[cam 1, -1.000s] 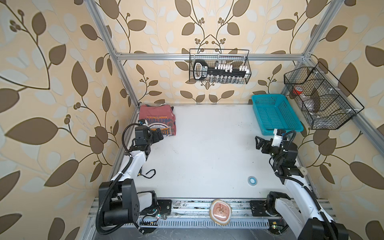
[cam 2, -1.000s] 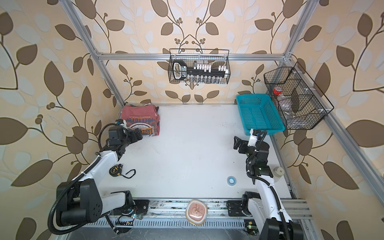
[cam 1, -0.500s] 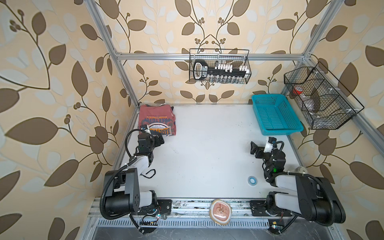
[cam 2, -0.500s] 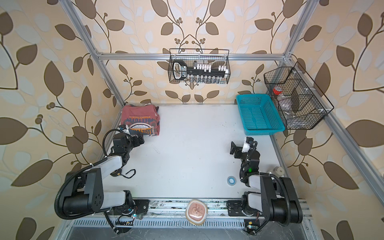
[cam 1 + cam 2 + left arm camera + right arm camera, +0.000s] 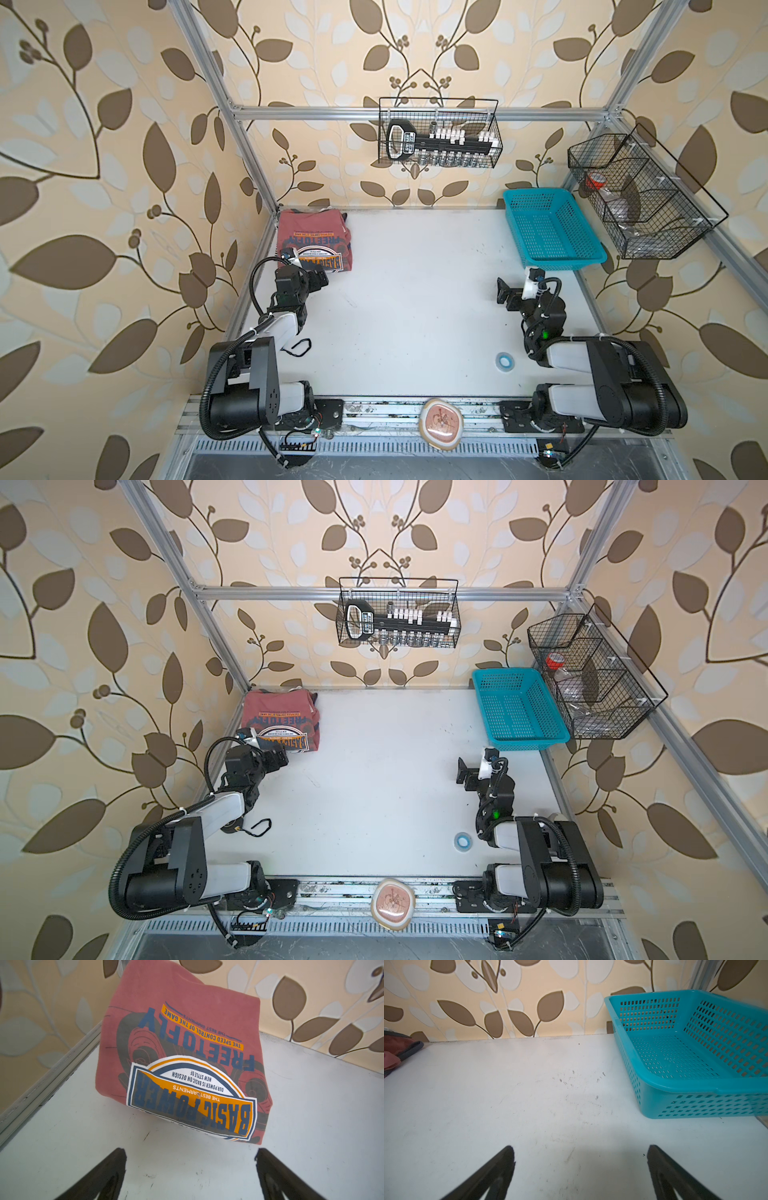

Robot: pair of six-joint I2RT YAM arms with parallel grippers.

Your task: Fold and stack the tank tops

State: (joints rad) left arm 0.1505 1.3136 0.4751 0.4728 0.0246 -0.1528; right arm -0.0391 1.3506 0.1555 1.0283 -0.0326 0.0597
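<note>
while the tank top (image 5: 309, 230) lies folded, left gripper (image 5: 191, 1151) and right gripper (image 5: 581, 1147) gape — empty.

quick count: one red tank top (image 5: 314, 241) showing, one teal basket (image 5: 563, 261), two black wire ones (back wire basket (image 5: 496, 133), side wire basket (image 5: 665, 245)), one blue tape roll (image 5: 505, 365), two tools, left tool (image 5: 190, 1153) plus right tool (image 5: 580, 1149)

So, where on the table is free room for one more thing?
The middle of the table is bare, between the red tank top and the teal basket. Crowded: both far corners, the black cable loop by the left arm, the blue tape ring by the right arm.
</note>
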